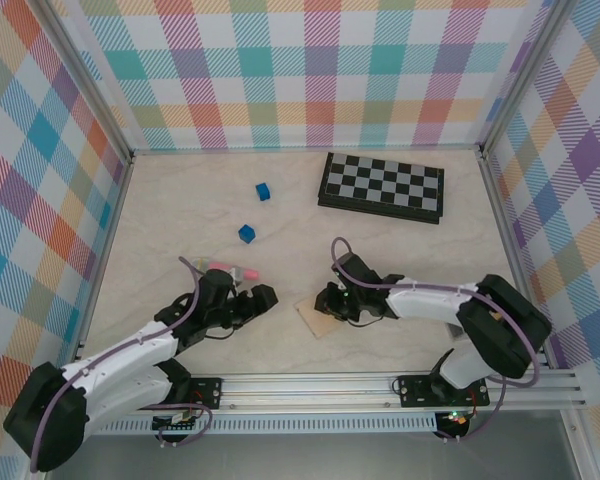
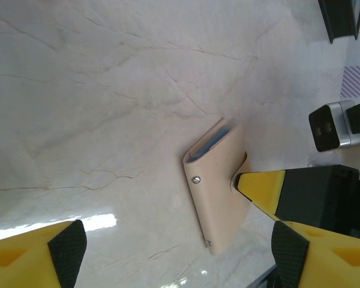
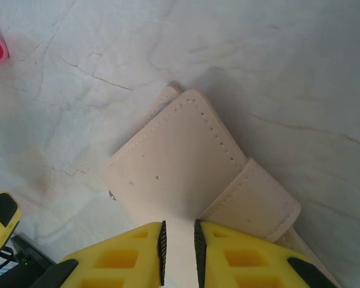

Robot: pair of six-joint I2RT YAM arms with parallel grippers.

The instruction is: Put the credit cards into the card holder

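The card holder (image 1: pixel 317 319) is a tan folded wallet lying on the marble table between the two arms. In the left wrist view the card holder (image 2: pixel 219 192) shows its snap dot, and a blue-grey inner panel peeks out at its far end. My right gripper (image 3: pixel 179 246) is part open at a tan panel of the card holder (image 3: pixel 174 162), and its yellow finger (image 2: pixel 261 187) touches the wallet's right edge. To the wallet's left, my left gripper (image 2: pixel 177 252) stands open with bare table between its fingers; from above the left gripper (image 1: pixel 255 300) is a short gap away. The credit cards are hidden.
A small pink and white object (image 1: pixel 230 268) lies just behind the left gripper; I cannot tell what it is. Two blue cubes (image 1: pixel 263 190) (image 1: pixel 246 233) sit mid-table. A folded chessboard (image 1: pixel 380 187) lies at the back right. Plaid walls close in three sides.
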